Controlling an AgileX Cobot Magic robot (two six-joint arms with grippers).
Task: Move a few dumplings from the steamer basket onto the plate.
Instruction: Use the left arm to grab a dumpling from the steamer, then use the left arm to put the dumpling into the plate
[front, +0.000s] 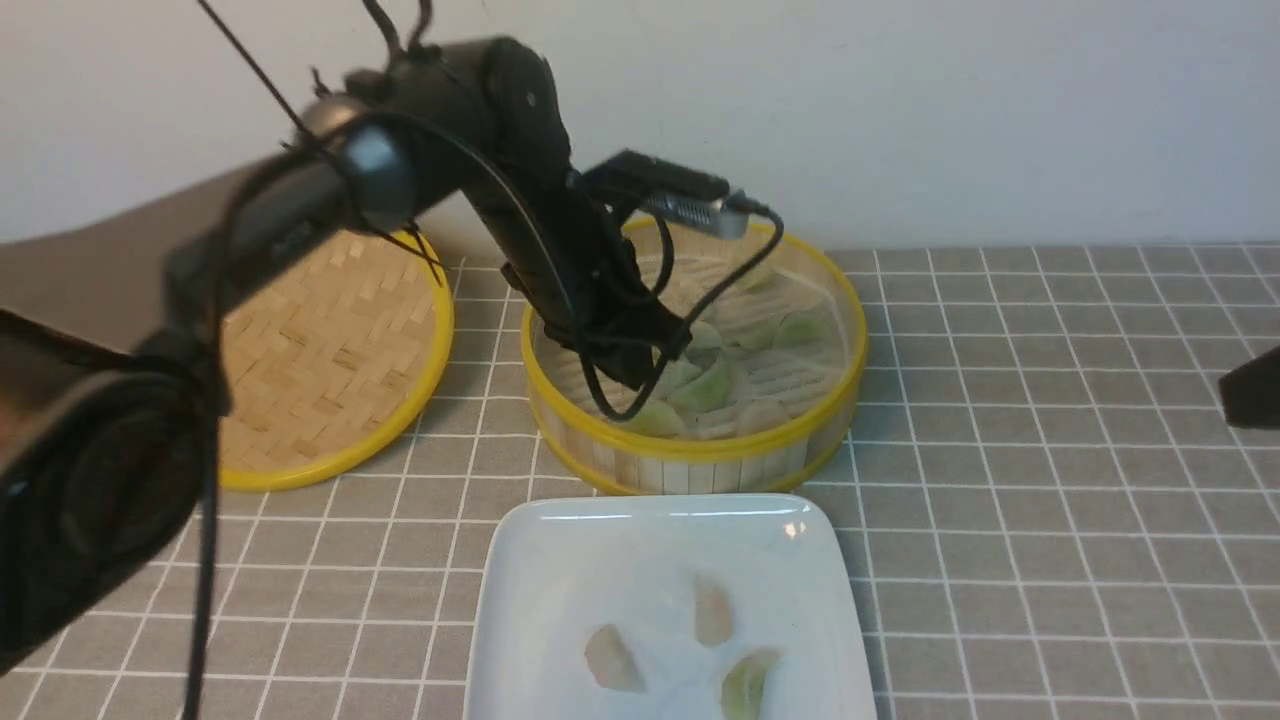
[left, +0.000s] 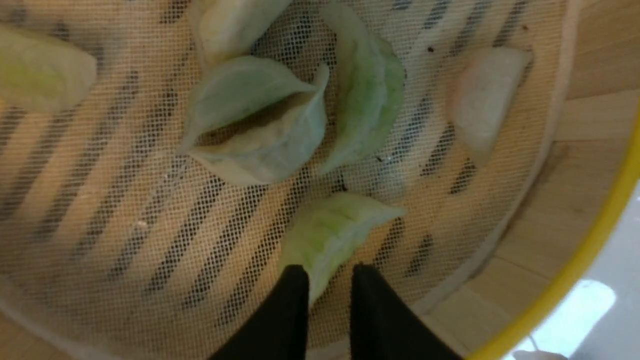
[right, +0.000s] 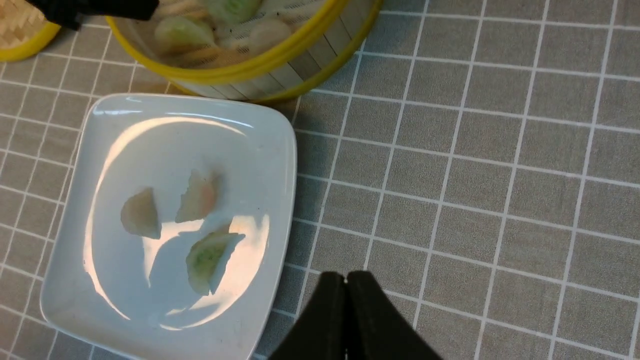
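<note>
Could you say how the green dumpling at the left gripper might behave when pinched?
The green dumpling looks soft with thin folded skin, so it probably dents. Its smooth surface may be slippery. Lying flat, it should not roll.

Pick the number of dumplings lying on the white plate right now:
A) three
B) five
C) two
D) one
A: three lie on the plate: a whitish dumpling, a second whitish one and a pale green dumpling.
</note>
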